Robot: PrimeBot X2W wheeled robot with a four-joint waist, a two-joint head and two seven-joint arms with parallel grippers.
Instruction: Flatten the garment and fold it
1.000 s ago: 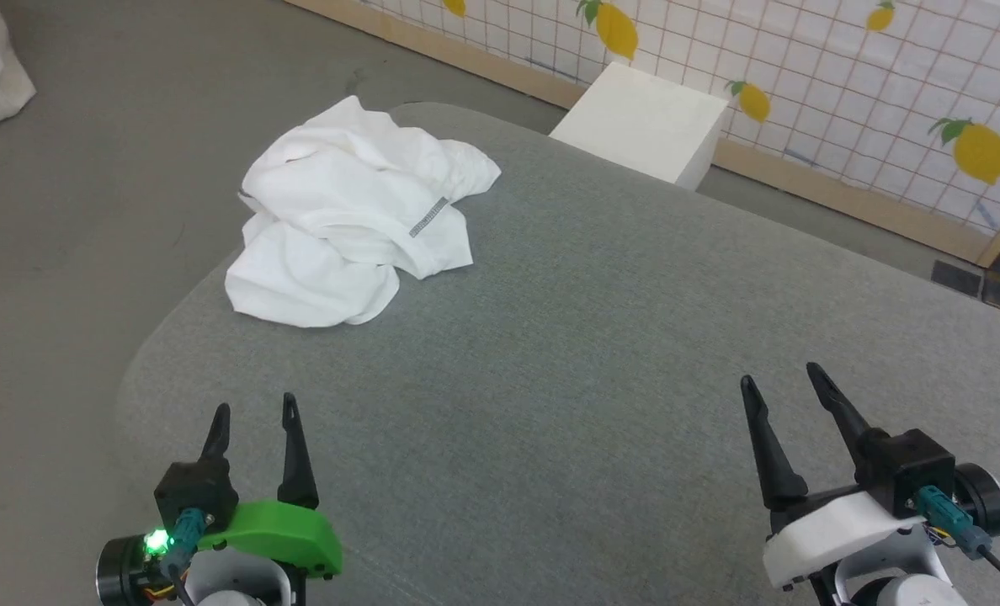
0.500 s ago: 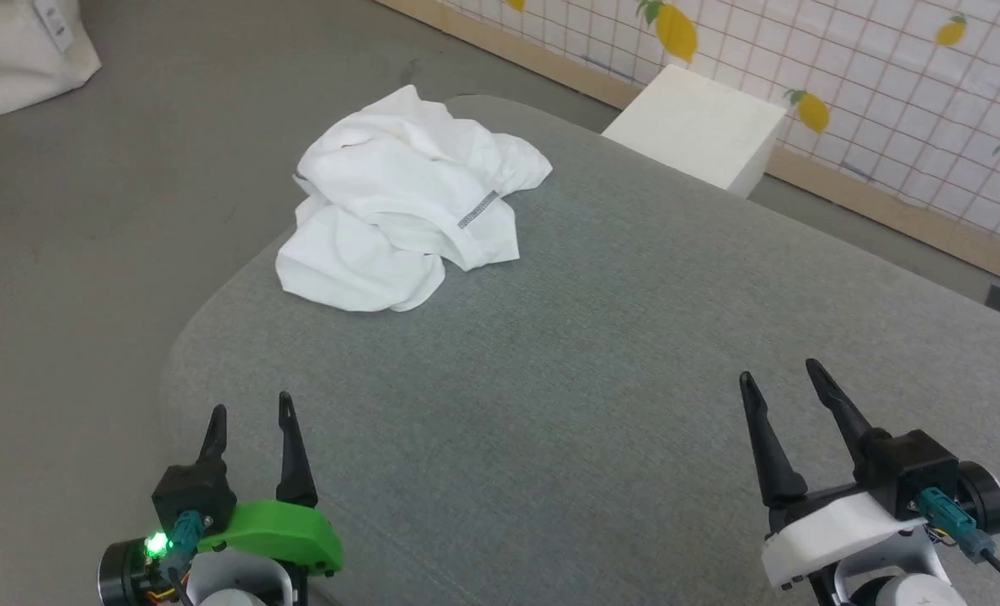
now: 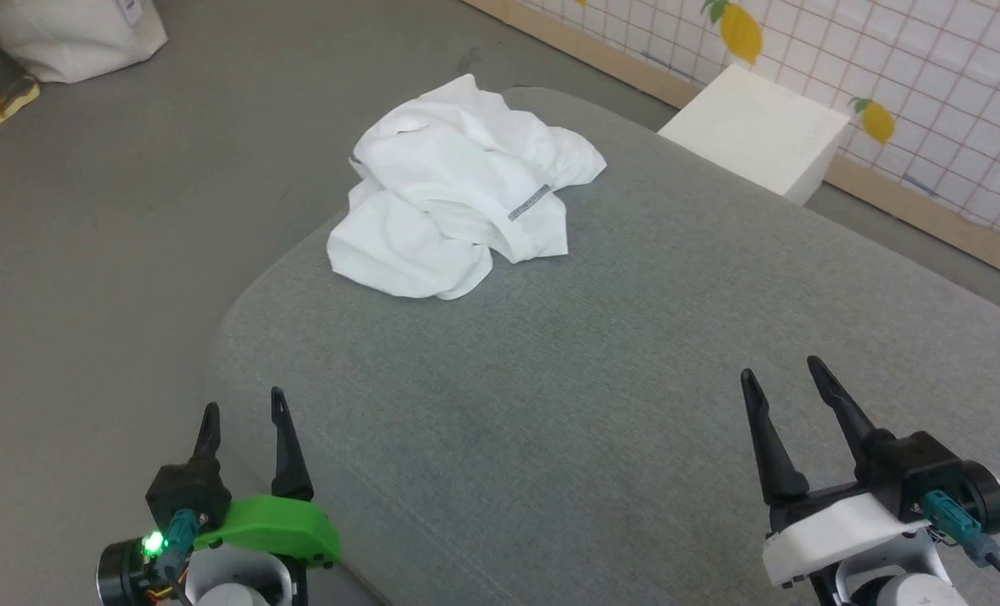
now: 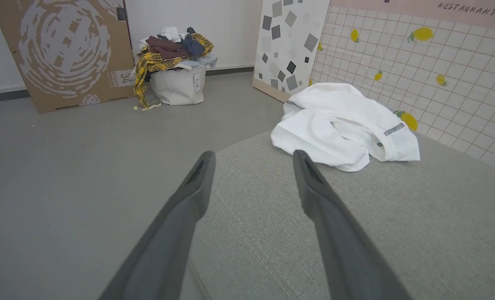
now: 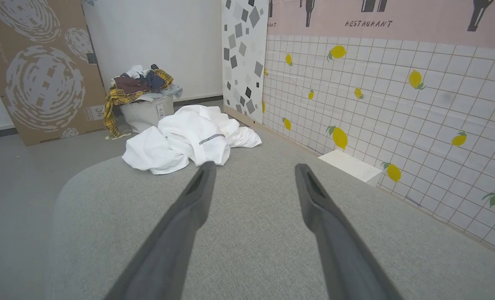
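The garment (image 3: 458, 194) is lying in a crumpled white heap on the grey fabric-covered counter (image 3: 601, 379), near its far rounded corner on the robot's left side, with one short grey stitched strip (image 3: 529, 202) showing on a fold that is facing the robot. Part of the heap is sitting close to the counter's edge. The left tool (image 3: 244, 399) is hanging over the near left edge of the counter, its two dark fingers standing apart with nothing between them, pointing toward the garment but well apart from it. The right tool (image 3: 779, 367) is hovering over the near right part of the counter, likewise spread wide and gripping nothing, and it is farther from the heap than the left one. Beyond the counter, a white block (image 3: 752, 135) is sitting on the grey floor (image 3: 87, 252) against a tiled wall (image 3: 929, 76) printed with lemons. Across the room, a pale bag (image 4: 176, 83) heaped with mixed clothes is standing beside a big cardboard sheet (image 4: 64, 50) that is leaning on the wall.
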